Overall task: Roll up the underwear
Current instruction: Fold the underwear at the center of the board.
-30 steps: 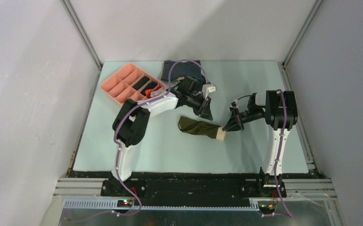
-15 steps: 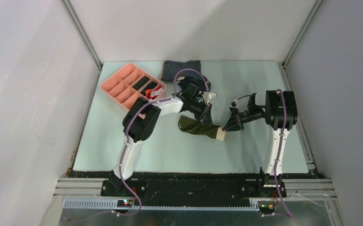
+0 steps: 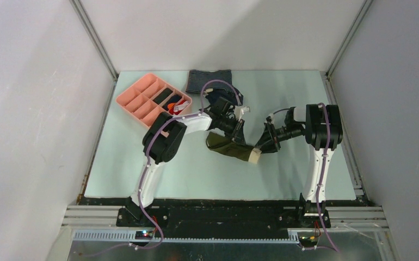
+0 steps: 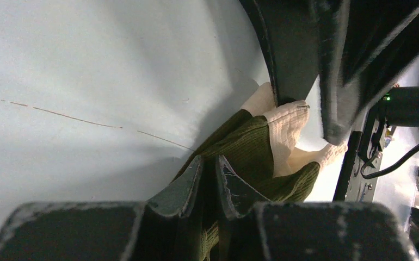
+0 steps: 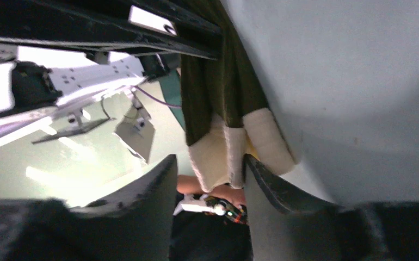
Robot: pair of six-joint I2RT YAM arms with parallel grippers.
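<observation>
Pale green table, plain white walls on three sides, aluminium corner posts, even light

The underwear is laid near the middle of the table, between the two grippers. The left gripper is set on its far edge, the right gripper at its right end. A tray is placed at the far left, and a folded garment just right of it, at the far edge.
</observation>
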